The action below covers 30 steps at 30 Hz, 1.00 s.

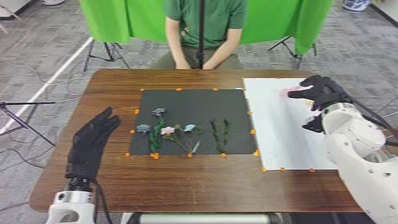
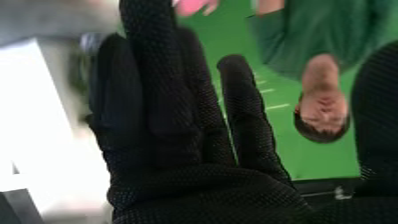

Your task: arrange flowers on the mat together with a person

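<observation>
Bearing dark mat (image 1: 189, 106), brown table (image 1: 187, 192), green curtain (image 1: 115, 20) beyond

Lab-like room: green curtain (image 1: 271, 22), tripods (image 1: 112, 52)

A brown wooden worktop (image 1: 204, 192) stands on a mottled grey floor (image 1: 35, 70) crossed by a straight white stripe (image 1: 56, 84). Beyond hangs bright green cloth (image 1: 107, 17); near the far right corner is a blue-and-white rounded object (image 1: 355, 5), possibly ceramic.
</observation>
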Each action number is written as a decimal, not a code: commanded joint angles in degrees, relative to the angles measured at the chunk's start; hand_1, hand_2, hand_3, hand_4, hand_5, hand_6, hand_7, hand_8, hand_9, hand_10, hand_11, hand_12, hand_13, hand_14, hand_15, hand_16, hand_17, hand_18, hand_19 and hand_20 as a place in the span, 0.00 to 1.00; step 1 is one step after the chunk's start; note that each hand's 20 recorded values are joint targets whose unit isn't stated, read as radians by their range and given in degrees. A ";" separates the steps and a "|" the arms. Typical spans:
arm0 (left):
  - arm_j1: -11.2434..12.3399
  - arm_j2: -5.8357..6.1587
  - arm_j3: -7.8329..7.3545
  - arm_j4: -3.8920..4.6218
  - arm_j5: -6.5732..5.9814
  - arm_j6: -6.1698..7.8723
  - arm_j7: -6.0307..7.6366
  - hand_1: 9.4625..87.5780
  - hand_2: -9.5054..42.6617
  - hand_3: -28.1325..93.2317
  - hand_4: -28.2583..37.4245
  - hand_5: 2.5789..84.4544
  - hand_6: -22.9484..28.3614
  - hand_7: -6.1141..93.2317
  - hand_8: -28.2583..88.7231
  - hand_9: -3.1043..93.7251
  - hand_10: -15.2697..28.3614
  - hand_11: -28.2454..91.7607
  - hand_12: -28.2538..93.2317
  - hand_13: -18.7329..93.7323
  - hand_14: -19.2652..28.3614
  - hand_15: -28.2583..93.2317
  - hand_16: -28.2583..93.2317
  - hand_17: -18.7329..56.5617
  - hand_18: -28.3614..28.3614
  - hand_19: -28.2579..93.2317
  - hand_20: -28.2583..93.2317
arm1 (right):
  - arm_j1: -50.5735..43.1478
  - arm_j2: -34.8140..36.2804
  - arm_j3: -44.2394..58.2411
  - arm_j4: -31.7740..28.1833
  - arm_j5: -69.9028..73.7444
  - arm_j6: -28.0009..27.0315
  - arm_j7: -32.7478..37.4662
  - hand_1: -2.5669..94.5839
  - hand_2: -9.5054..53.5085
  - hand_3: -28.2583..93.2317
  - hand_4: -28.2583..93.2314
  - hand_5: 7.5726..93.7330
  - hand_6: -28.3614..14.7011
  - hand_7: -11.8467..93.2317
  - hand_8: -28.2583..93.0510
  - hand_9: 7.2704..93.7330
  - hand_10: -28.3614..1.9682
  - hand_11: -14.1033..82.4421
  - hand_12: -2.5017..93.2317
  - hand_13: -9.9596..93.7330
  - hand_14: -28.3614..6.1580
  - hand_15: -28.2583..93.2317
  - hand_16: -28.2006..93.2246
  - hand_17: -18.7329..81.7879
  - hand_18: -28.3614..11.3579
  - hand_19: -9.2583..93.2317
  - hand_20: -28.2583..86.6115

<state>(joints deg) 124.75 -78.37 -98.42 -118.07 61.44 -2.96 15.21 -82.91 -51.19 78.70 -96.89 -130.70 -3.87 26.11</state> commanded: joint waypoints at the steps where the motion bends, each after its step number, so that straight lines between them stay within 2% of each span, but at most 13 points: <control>1: 0.75 -0.41 -0.12 -0.25 -0.32 0.55 0.10 0.18 0.14 0.79 0.05 0.51 0.50 0.14 0.19 0.49 0.63 0.33 0.33 0.46 0.70 0.31 0.23 0.33 0.67 0.25 0.36 | 8.73 -0.36 -4.06 8.34 -11.02 0.91 1.27 0.31 0.00 0.75 0.10 0.56 0.65 0.23 0.17 0.78 0.44 0.38 0.25 0.99 0.64 0.49 0.42 0.81 0.44 0.95 0.40; 11: 0.69 -0.64 0.14 -0.11 -0.23 0.26 -0.05 0.18 0.15 0.79 0.05 0.51 0.50 0.14 0.19 0.49 0.64 0.33 0.33 0.46 0.70 0.31 0.23 0.33 0.66 0.25 0.36 | 11.59 -3.41 -5.34 18.45 -11.24 -3.99 0.61 0.34 0.00 0.75 0.08 0.60 0.69 0.25 0.16 0.83 0.50 0.36 0.23 1.00 0.67 0.53 0.42 0.83 0.48 0.98 0.38; 17: 0.33 -0.80 0.14 0.16 -0.28 -0.02 -0.26 0.18 0.15 0.79 0.05 0.51 0.50 0.14 0.19 0.49 0.63 0.33 0.33 0.46 0.70 0.31 0.23 0.33 0.67 0.25 0.36 | 9.55 -4.38 -3.43 20.52 -10.97 -4.06 1.61 0.35 0.00 0.74 0.08 0.62 0.70 0.25 0.15 0.86 0.51 0.35 0.22 1.00 0.68 0.55 0.41 0.84 0.48 0.99 0.37; 21: 0.18 -0.89 0.21 0.26 -0.13 -0.25 -0.35 0.18 0.14 0.79 0.05 0.51 0.50 0.14 0.19 0.49 0.63 0.33 0.33 0.46 0.70 0.31 0.23 0.33 0.67 0.24 0.36 | 8.33 -4.52 -3.36 21.11 -11.60 -2.30 0.76 0.38 0.00 0.75 0.07 0.64 0.73 0.26 0.15 0.89 0.53 0.34 0.22 1.00 0.69 0.57 0.40 0.85 0.49 0.99 0.36; 24: 0.19 -0.94 0.22 0.25 -0.15 -0.25 -0.35 0.18 0.14 0.79 0.05 0.51 0.50 0.14 0.19 0.49 0.63 0.33 0.33 0.46 0.70 0.31 0.23 0.33 0.67 0.24 0.36 | 7.69 -4.48 -4.21 21.70 -11.31 1.11 -0.97 0.43 0.00 0.77 0.05 0.66 0.75 0.27 0.14 0.90 0.56 0.35 0.21 1.00 0.71 0.59 0.39 0.86 0.51 1.00 0.36; 30: -0.30 -0.99 0.43 0.52 -0.12 -0.39 -0.14 0.18 0.14 0.79 0.05 0.51 0.50 0.14 0.19 0.49 0.64 0.33 0.33 0.46 0.70 0.31 0.23 0.33 0.67 0.25 0.36 | 7.89 -4.58 -6.28 22.97 -13.20 5.52 -3.26 0.51 0.00 0.77 0.02 0.70 0.77 0.29 0.14 0.95 0.59 0.34 0.24 1.00 0.77 0.65 0.37 0.88 0.52 1.00 0.43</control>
<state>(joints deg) 124.69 -78.75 -98.34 -118.12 61.39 -2.97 15.19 -74.29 -55.48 74.72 -75.27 -141.67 -1.13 25.24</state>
